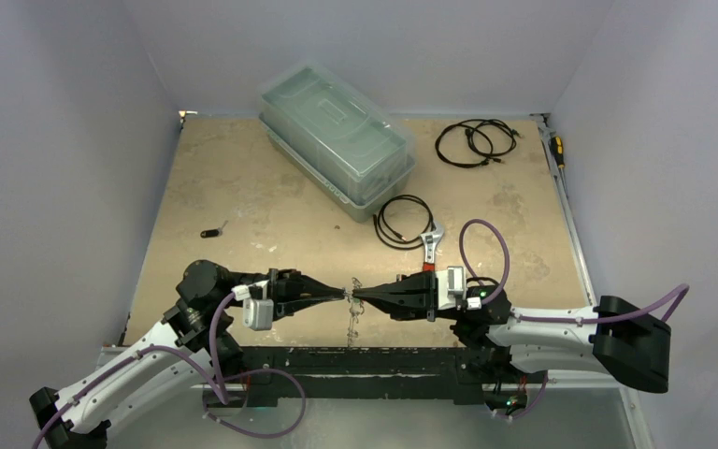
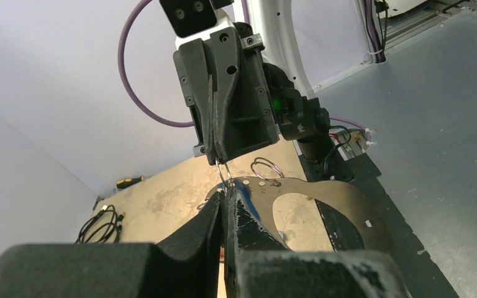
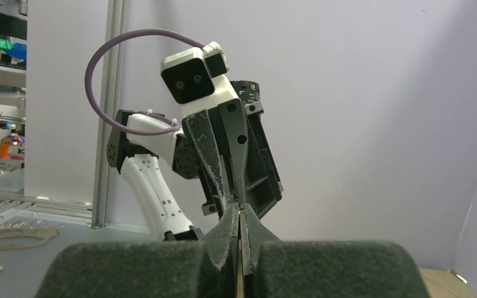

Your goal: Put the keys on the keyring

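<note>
1. Hanging where the fingertips meet, the keyring (image 2: 323, 188) droops toward the table's (image 1: 243, 187) near edge.
2. Left gripper (image 1: 341, 294) and right gripper (image 1: 359, 294) are nose to nose, both clenched, apparently on its upper edge.
3. One black-tagged key (image 1: 210, 232) lies loose, well apart to the far left, its long axis roughly left-right. The left arm is nearer.

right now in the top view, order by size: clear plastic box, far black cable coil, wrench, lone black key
1. clear plastic lidded box
2. far black cable coil
3. red-handled silver adjustable wrench
4. small black-tagged key
</note>
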`<state>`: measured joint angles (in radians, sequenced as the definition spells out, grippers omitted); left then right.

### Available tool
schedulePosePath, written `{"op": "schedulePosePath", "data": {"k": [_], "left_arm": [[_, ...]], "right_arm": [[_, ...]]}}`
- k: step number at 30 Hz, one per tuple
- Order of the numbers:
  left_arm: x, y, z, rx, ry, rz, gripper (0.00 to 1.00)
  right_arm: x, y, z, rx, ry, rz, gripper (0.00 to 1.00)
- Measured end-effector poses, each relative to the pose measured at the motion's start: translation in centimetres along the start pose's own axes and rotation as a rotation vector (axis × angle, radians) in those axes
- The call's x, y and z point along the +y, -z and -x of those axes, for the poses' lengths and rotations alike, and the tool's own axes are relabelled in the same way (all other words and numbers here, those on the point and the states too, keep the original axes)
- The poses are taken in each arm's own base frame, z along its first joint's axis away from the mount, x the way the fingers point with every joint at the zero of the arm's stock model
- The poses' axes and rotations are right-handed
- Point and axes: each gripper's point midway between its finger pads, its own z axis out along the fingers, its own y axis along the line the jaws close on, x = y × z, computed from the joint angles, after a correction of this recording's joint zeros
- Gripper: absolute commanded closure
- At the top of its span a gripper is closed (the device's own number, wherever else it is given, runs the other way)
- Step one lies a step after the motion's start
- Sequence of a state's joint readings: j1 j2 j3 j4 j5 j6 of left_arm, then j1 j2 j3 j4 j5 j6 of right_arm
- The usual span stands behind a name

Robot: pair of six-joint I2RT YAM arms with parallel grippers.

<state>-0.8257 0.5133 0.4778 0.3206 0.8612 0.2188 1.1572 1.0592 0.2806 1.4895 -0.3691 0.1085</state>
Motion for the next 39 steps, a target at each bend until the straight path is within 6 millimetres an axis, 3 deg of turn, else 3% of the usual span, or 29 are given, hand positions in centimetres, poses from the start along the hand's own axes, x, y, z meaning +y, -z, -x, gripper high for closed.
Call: {"op": "schedulePosePath", "data": {"k": [17,23,28,39], "left_arm": [[0.03,0.02,-0.06,0.003,0.002,0.002,1.00],[0.04,0.02,-0.11,0.004,0.003,0.003,0.80],[0.08,0.03,-0.16,0.006,0.005,0.006,0.70],[0.18,0.04,-0.19,0.008,0.005,0.012,0.69]], "right_arm": [[-0.04,-0.50,0.10,-0.004,0.002,0.014,1.00],[-0.16,-0.93,-0.13,-0.003,-0.001,0.017,1.00],[-0.21,-0.96,-0.46,0.005,-0.006,0.016,1.00],[-0.15,-0.96,-0.44,0.004,-0.007,0.019,1.00]]}}
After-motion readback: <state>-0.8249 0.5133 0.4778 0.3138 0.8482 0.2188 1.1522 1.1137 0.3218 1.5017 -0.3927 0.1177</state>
